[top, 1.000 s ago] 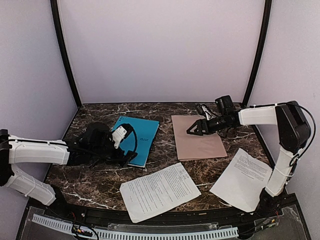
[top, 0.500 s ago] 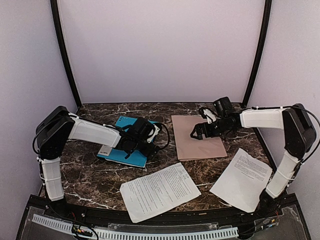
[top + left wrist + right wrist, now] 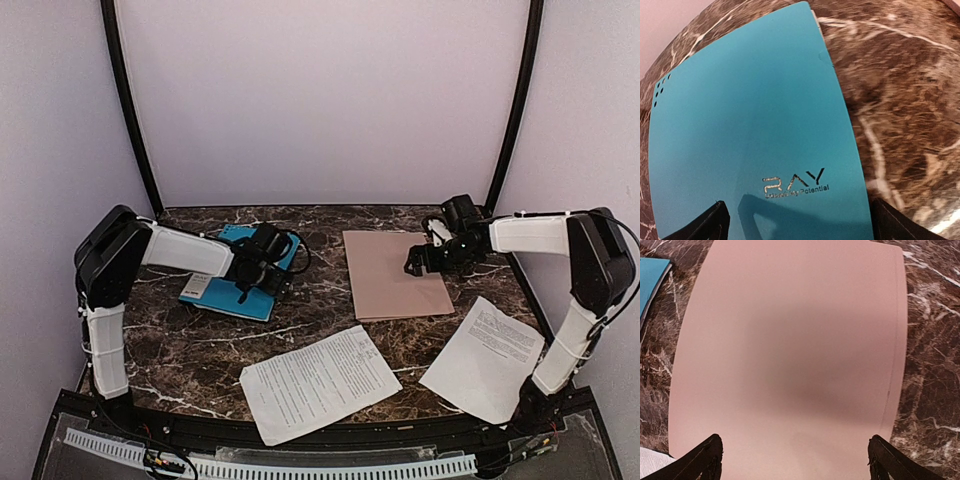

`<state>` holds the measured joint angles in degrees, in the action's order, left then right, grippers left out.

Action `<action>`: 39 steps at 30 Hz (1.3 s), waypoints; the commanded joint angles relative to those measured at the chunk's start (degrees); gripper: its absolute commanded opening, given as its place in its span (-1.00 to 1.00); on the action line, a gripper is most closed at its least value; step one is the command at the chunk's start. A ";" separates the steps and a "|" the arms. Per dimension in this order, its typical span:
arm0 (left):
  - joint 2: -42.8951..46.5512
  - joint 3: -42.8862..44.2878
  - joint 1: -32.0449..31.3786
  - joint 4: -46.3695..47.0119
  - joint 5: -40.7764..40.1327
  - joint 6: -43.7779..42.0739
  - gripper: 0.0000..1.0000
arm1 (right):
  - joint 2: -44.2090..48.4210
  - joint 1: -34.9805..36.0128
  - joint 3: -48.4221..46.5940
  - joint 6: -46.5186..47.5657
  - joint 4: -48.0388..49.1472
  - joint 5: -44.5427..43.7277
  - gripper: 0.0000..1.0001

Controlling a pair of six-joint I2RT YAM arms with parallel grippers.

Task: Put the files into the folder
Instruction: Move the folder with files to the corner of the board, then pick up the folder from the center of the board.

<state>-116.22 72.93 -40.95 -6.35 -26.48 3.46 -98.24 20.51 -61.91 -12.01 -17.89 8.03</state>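
Left claw (image 3: 800, 222) and right claw (image 3: 796, 455) both gape apart; teal folder (image 3: 750, 125) reads "RAY".

On my feed I see a dark brown marble table (image 3: 325, 290) with white veins. Plain pale lilac back wall (image 3: 320, 100) at 12, side walls (image 3: 50, 150) at 9 and 3, black posts (image 3: 128, 110) at 11 and 1. Soft, even light.
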 commanded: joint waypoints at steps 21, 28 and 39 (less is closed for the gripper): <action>8.12 -4.40 -2.79 13.24 35.53 -0.06 0.94 | -12.42 -7.38 -4.69 -2.31 1.71 8.73 0.89; 1.80 5.31 -10.91 7.16 28.60 -15.96 0.93 | -9.47 -7.24 2.05 -6.51 8.63 19.30 0.74; -5.42 11.41 -15.20 0.16 18.82 -34.21 0.93 | -9.72 -6.34 3.43 -8.59 11.96 25.47 0.67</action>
<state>-120.53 82.56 -55.37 -1.48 -3.09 -21.23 -107.02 13.15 -59.59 -18.98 -5.69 29.78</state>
